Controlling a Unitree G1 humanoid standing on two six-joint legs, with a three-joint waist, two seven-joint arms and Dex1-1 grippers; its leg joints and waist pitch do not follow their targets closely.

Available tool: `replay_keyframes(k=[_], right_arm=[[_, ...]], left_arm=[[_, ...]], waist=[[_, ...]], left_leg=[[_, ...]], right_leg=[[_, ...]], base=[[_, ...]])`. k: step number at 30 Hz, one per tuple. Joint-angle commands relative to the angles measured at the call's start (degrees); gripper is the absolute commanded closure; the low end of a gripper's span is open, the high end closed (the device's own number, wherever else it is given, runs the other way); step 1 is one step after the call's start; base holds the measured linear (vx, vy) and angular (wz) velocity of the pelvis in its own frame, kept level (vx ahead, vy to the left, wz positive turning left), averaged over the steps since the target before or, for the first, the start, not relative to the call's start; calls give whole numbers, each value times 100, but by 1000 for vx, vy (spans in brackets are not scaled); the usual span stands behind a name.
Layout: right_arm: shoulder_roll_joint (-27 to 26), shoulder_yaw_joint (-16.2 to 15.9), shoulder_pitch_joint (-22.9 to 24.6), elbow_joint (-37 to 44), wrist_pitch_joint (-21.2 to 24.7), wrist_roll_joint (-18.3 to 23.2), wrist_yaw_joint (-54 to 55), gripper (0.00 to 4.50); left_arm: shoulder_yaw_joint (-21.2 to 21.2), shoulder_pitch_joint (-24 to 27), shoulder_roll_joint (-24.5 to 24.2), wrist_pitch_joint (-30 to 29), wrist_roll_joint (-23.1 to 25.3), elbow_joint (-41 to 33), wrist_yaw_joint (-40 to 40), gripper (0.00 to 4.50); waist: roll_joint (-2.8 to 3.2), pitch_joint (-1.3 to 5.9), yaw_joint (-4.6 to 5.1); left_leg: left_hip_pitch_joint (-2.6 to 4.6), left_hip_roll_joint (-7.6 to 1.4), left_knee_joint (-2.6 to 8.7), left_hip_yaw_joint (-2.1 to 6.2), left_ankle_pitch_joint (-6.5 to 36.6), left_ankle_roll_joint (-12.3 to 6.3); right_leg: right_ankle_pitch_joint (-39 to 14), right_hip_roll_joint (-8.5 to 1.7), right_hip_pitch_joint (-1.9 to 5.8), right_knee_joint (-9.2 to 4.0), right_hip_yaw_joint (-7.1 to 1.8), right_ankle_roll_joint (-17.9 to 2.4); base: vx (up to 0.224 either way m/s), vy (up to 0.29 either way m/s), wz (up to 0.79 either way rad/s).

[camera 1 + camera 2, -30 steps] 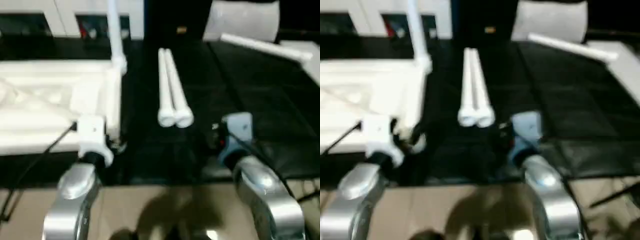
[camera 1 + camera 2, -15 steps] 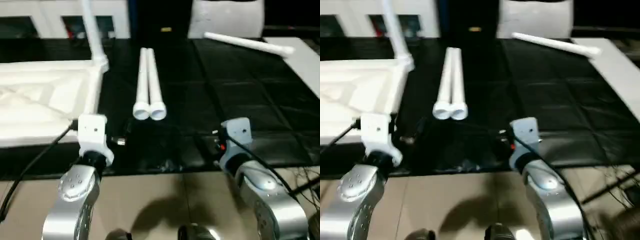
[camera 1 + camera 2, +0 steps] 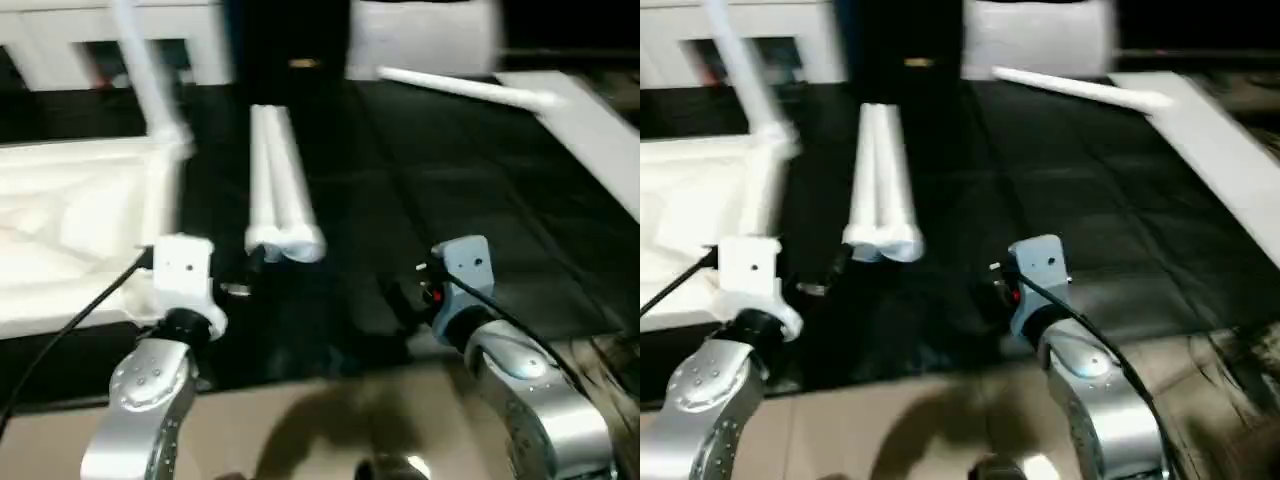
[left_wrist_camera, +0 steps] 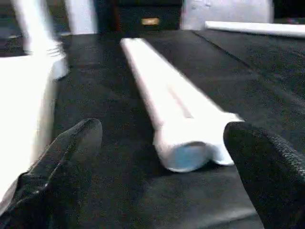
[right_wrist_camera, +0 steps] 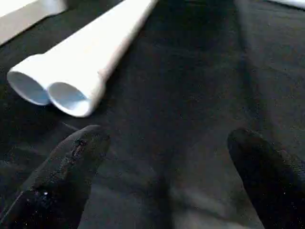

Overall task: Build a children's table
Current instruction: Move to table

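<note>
The children's table top (image 3: 70,215) lies upside down on the left, white and ribbed. One leg (image 3: 143,80) stands upright in its far right corner. Two more white legs (image 3: 278,190) lie side by side on the black mat, thick ends toward me. A fourth leg (image 3: 455,87) lies at the back right. My left gripper (image 4: 164,131) is open just short of the pair's thick ends, holding nothing. My right gripper (image 5: 167,138) is open over bare mat, to the right of the pair (image 5: 81,62), and it holds nothing.
A black mat (image 3: 450,200) covers the work area, with brown floor (image 3: 300,410) at its near edge. A white cabinet (image 3: 60,40) with glass fronts stands at the back left. A white board (image 3: 600,125) runs along the right side. Cables trail from both wrists.
The whole view has swung, so everything sits further left in the picture. Against the scene, my left gripper has moved right, off the table top's near corner toward the two lying legs.
</note>
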State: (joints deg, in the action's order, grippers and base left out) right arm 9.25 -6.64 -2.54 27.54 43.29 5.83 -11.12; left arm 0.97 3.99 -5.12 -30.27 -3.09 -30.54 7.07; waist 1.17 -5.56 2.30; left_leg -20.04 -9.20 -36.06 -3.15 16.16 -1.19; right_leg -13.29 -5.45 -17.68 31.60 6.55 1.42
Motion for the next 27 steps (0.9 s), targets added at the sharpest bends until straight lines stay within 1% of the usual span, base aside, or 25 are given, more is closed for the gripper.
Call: replay_keyframes(k=[1,2,3,4,5,6,7,8,9,10,11,12,13,14,15,16,17,18,19,20,21,22,23,24,27], right_arm=[[-74,8,-92,-41,-3,-36,50,0],[-162,94,-112,-52,17,-3,130,0],[-223,152,-126,-58,34,20,185,0],[-221,162,-157,-54,43,13,194,0],[-198,143,-183,-43,63,2,175,0],[-167,114,-207,-30,81,-8,145,0],[-148,97,-222,-21,94,-13,126,0],[-136,85,-252,-17,103,16,112,0],[-136,85,-252,-17,103,16,112,0],[-122,76,-279,-25,101,34,106,0],[-101,56,-308,-33,103,42,82,0],[-94,46,-322,-36,109,47,70,0],[-91,36,-338,-41,117,51,57,0],[-85,19,-366,-46,135,52,31,0],[-100,12,-404,-49,181,59,11,0],[-148,38,-523,-77,384,153,-29,0],[-150,42,-654,-113,608,201,-36,0],[-160,68,-776,-169,791,256,-38,0],[-191,121,-900,-244,947,325,-41,0],[-210,156,-968,-293,1020,362,-41,0],[-206,163,-1066,-371,1150,388,-63,0],[-212,168,-1174,-465,1249,414,-92,0],[-223,174,-1266,-550,1311,425,-105,0],[-243,185,-1349,-632,1348,434,-111,0],[-313,168,-1770,-1185,1464,465,-170,0]], left_arm=[[-31,58,-34,-42,15,-109,-38,1],[-29,58,-41,-45,19,-115,-40,1],[-27,57,-45,-48,20,-119,-42,1],[-30,57,-45,-50,16,-122,-42,1],[-28,62,-44,-50,14,-129,-42,1],[-27,69,-40,-52,10,-135,-44,1],[-25,74,-37,-54,7,-139,-45,1],[-18,86,-36,-51,4,-146,-49,1],[-18,86,-36,-51,4,-146,-49,1],[-8,96,-35,-58,9,-155,-57,1],[-13,96,-26,-66,8,-158,-70,1],[-17,97,-23,-70,8,-159,-76,1],[-21,99,-21,-73,6,-161,-84,1],[-28,100,-24,-71,7,-164,-88,1],[-44,102,-19,-53,-6,-166,-91,1],[-57,118,-22,-61,-34,-180,-74,1],[-60,135,-27,-88,-57,-191,-33,1],[-44,146,-48,-104,-71,-197,21,1],[-20,156,-83,-110,-102,-206,76,1],[-4,158,-108,-109,-122,-209,109,1],[-27,148,-123,-81,-190,-240,159,1],[-67,128,-119,-90,-343,-311,255,1],[-109,109,-105,-146,-506,-371,348,1],[-135,92,-107,-224,-642,-421,433,1],[184,141,-757,-695,-801,-635,1132,1]], waist=[[54,396,-55],[145,377,185],[146,437,215],[43,388,115],[-74,306,10],[-241,317,1],[-470,321,-301],[-435,350,-436],[-467,329,-459],[-405,229,-467],[-276,171,-464],[-141,189,-489],[135,169,-391],[455,113,-102],[432,307,-80],[287,423,19],[234,375,8],[174,378,14],[93,415,-64],[-74,406,-166],[-292,409,-147],[-318,410,-221],[-269,476,-275],[-247,472,-281],[-81,362,-234]], left_leg=[[-140,313,290,-60,-1570,-2030],[962,-261,400,455,-2184,-2283],[1219,-470,397,685,-2461,-2459],[1222,-785,468,824,-2535,-2758],[1077,-639,477,572,-2031,-2521],[925,-320,390,339,-1532,-2145],[159,738,-215,-308,-220,-1527],[-407,516,-712,-145,-31,-1025],[-505,490,-753,-137,-186,-688],[-425,462,-664,-147,-509,-95],[-436,246,-358,-128,-932,62],[-393,114,-121,-101,-1015,-27],[-107,-153,267,-31,-546,-96],[136,-390,841,557,1775,182],[592,-492,754,736,2135,-50],[788,-605,639,933,1428,-844],[739,-566,462,858,-391,-1585],[627,-551,437,805,-1380,-1853],[444,-466,296,584,-3417,-1967],[150,-121,119,156,-3438,-1588],[-77,95,70,33,-2643,-1243],[-338,196,77,5,-1542,-706],[-313,150,113,2,-1419,-460],[-268,123,221,-38,-1276,-106],[-146,-114,428,26,-389,343]], right_leg=[[-1032,30,526,-313,48,-1359],[-1080,369,-325,261,83,-1122],[-1143,310,-620,535,-5,-805],[-957,58,-827,803,-248,-261],[-462,-108,-873,717,-459,-296],[-99,-187,-658,402,-617,-473],[64,-270,409,-37,-1339,-1109],[539,-708,922,-34,-1567,-1539],[936,-585,873,31,-1401,-1427],[941,-506,676,-71,-1070,-1307],[12,-503,570,-273,-818,-1522],[-564,-470,577,-350,-725,-1592],[-1418,-261,551,-404,-496,-1337],[-1577,423,306,516,-140,-793],[-1347,499,-78,756,-223,-604],[-939,377,-320,942,-313,-187],[-540,286,-571,1015,-400,152],[-291,227,-595,1034,-444,300],[552,88,-642,827,-593,493],[1576,-133,-536,282,-813,344],[1916,-284,-324,59,-1010,472],[2670,-638,-38,166,-1134,308],[3255,-604,33,259,-1081,175],[3864,-392,46,305,-941,-162],[1589,-233,-31,189,-739,-1130]], base=[[232,-5,61],[232,-5,61],[284,-71,29],[205,-113,6],[205,-113,6],[167,-97,4],[197,-64,11],[197,-64,11],[177,-40,0],[131,-37,-18],[131,-37,-18],[126,4,-11],[155,69,-10],[155,69,-10],[170,85,0],[155,34,9],[155,34,9],[127,16,2],[91,-6,5],[91,-6,5],[80,-65,6],[56,-91,0],[56,-91,0],[15,-83,0],[-6,-34,0]])
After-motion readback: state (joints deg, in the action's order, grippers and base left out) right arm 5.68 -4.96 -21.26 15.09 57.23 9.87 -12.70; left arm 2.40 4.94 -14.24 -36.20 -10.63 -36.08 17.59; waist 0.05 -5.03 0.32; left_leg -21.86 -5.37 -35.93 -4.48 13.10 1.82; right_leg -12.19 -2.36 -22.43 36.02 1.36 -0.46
